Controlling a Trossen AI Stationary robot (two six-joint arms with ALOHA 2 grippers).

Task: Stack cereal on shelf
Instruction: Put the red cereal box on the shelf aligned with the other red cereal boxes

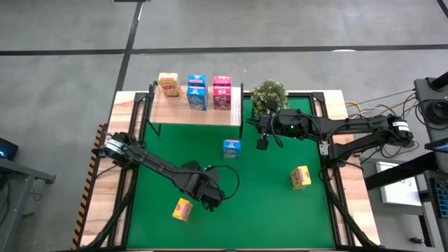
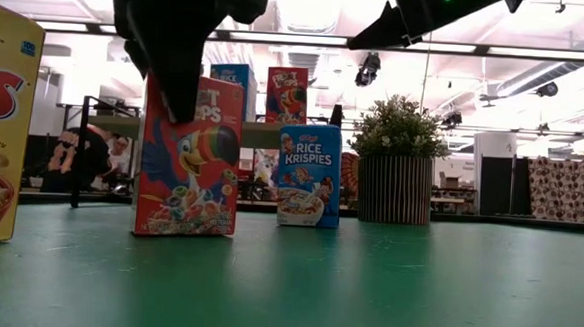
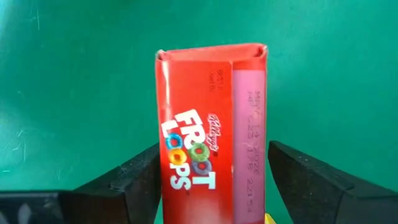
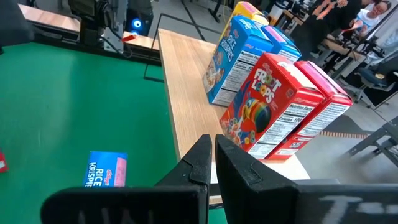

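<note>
A red Froot Loops box stands upright on the green mat, with the left end effector set over its top, fingers a little apart from its sides, not closed on it. Just beside it lies a yellow box; a blue Rice Krispies box stands mid-mat and another yellow box sits well to the right. The shelf carries one yellow, two blue and two red boxes. The right end effector, fingers nearly together and empty, hangs near the shelf's right end beside the potted plant.
</note>
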